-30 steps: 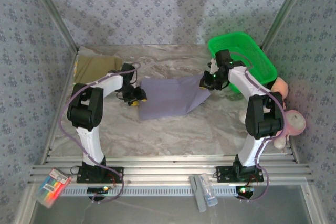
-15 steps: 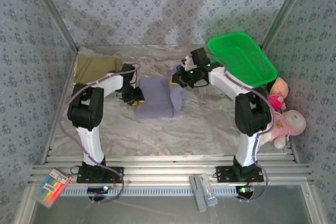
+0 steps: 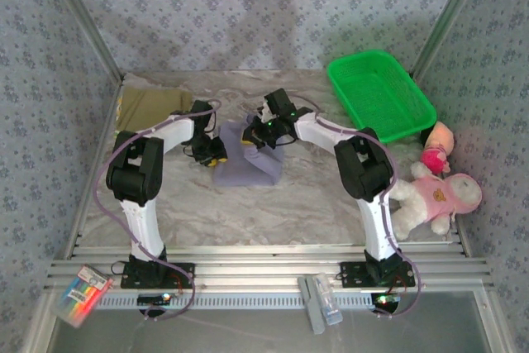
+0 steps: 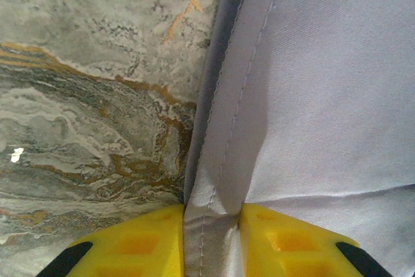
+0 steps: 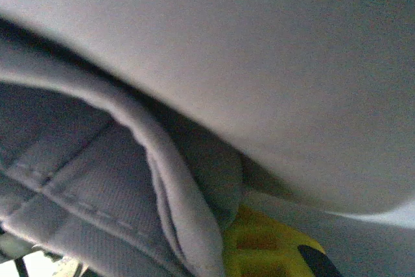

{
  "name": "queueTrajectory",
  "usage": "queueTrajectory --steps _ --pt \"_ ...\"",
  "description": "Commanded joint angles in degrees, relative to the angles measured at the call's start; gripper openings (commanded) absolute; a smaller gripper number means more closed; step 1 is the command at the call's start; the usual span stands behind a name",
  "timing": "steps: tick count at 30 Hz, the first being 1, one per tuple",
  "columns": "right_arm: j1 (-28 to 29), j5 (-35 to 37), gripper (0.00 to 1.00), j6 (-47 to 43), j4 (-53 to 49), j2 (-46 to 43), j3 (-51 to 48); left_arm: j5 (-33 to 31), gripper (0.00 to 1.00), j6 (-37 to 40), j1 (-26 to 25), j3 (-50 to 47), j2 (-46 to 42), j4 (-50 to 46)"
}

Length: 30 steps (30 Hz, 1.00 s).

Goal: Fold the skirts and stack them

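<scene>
- Top external: a plain grey-lavender cloth skirt [image 3: 248,171] lies mid-desk [image 3: 314,196], partly folded over. The left gripper [image 3: 216,157] is at its left edge and the right gripper [image 3: 258,136] over its far side. A plain olive-khaki cloth skirt [image 3: 149,107] sits folded in the far-left corner, so one looks done; this fold and the stacking remain.
- Left wrist: the left gripper [image 4: 213,241] is part open over the grey-lavender skirt's [image 4: 324,82] stitched edge.
- Right wrist: the right gripper [image 5: 259,241] is pressed together on a bunched fold of that skirt [image 5: 227,63].

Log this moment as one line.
left gripper: part open at grey-lavender skirt hem | right gripper: shut on same skirt | olive-khaki skirt: far-left corner
</scene>
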Motion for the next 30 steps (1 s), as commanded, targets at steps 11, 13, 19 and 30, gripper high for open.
queueTrajectory --steps 11,13,19,30 --pt "2.25 0.90 0.08 3.11 -2.09 4.65 2.41 7.54 0.27 0.72 -2.22 -0.49 1.76 5.06" --pt "2.29 -0.07 0.13 3.05 -2.10 5.10 2.93 7.56 0.27 0.90 -2.17 -0.42 1.83 5.02" --pt "2.72 1.47 0.38 -3.22 -5.76 0.87 4.24 5.26 0.29 1.42 -0.70 0.42 -1.15 2.81" --pt "-1.73 13.76 0.58 -25.16 -15.49 -9.51 3.88 -6.32 0.37 1.79 2.12 0.11 -14.27 -6.60"
